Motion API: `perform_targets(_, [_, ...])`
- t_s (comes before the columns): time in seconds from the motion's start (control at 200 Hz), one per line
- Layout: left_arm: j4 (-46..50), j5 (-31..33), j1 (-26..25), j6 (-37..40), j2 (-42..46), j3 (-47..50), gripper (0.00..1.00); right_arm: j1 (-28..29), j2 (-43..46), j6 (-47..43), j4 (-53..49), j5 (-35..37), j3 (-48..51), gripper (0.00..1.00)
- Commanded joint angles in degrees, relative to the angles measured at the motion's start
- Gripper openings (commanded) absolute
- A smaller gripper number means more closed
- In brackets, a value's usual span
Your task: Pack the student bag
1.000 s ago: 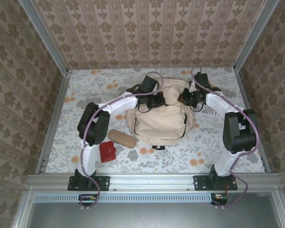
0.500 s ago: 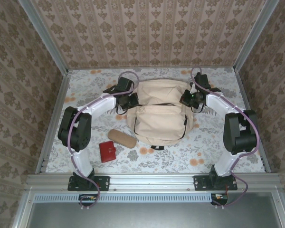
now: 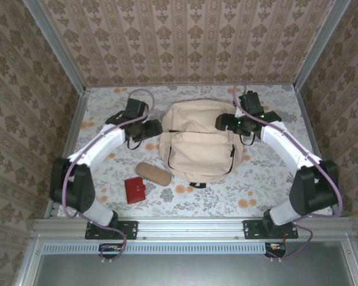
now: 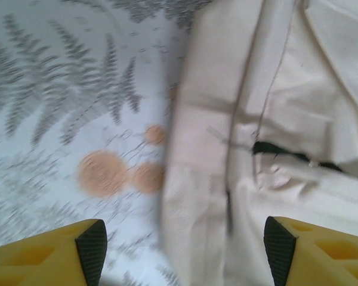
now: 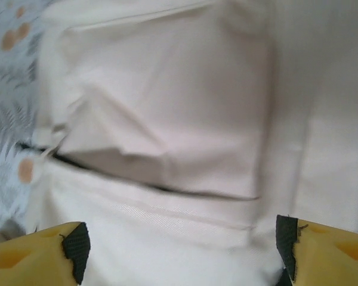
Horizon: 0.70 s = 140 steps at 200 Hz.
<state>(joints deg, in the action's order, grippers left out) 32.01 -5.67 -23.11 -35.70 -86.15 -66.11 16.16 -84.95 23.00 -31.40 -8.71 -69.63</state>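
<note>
Since my left arm swung out from over it, the large cream fabric backpack (image 3: pixel 201 146) lies flat mid-table. My left gripper (image 4: pixel 185 250) now hangs at its left edge and my right gripper (image 5: pixel 179 250) over its top, both spread wide and holding nothing.

One bag (image 3: pixel 200 149), one wallet (image 3: pixel 135 190), one case (image 3: pixel 153 174)

student bag (image 3: pixel 200 149): soft matt cloth | wallet (image 3: pixel 135 190): red, a bit shiny | rail (image 3: pixel 191 226): smooth grey metal | table cover (image 3: pixel 268 185): smooth, matt
</note>
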Motion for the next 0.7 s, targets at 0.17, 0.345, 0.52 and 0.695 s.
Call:
perform_targets(0.17, [6.02, 0.67, 10.61, 2.1, 14.65, 17.67, 0.84, 24.0, -0.35, -5.09, -3.48, 10.49, -1.1, 0.99])
perform_targets(0.345, [5.56, -2.04, 18.47, 3.65, 20.77, 23.35, 0.92, 38.82, -9.0, -8.11, -0.7, 11.96, -6.04, 1.0])
perform_targets(0.52, [6.31, -4.44, 23.85, 5.05, 22.66, 24.36, 0.94, 45.49, -20.01, -14.41, -0.86, 9.4, -12.18, 0.99])
perform_targets(0.695, [5.99, -4.24, 26.08, 3.38, 23.78, 24.73, 0.94, 47.2, -28.43, -19.11, -3.06, 8.44, -19.05, 0.96])
